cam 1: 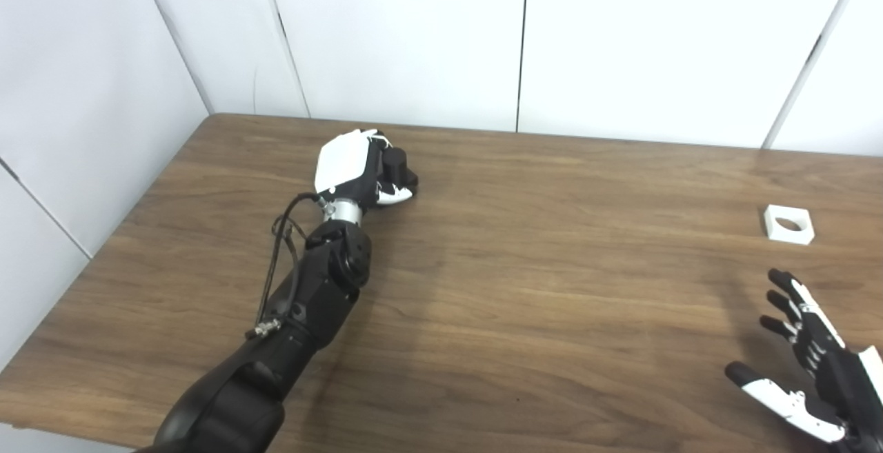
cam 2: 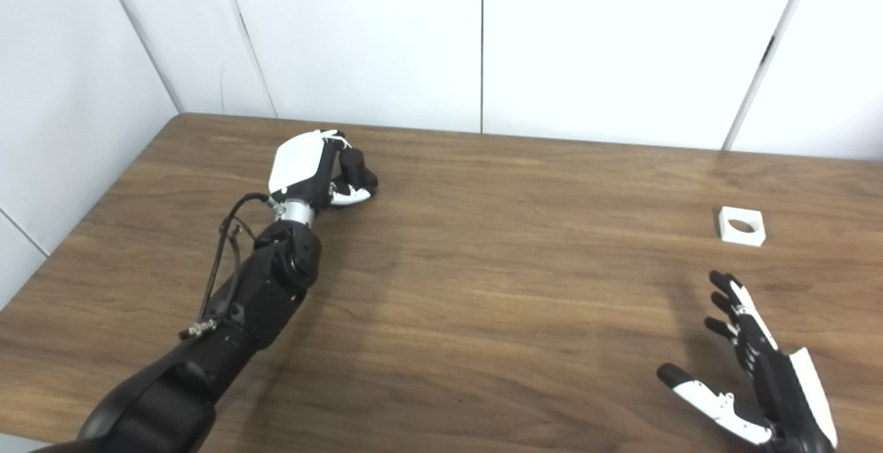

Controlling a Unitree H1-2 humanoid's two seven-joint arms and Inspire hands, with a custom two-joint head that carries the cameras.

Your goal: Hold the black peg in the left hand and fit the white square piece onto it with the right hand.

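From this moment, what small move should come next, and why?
Probably the right hand should reach forward to the white square piece. That hand is open and empty, short of the piece, which lies flat on the table. The left hand is wrapped around the black peg.

The wooden table is bare wood between the two hands, so there is lots of room to pass there. The white square piece lies flat by itself, with open wood all around it. The right hand is near it with fingers spread, and nothing is between them. The left hand and its arm fill the left side.
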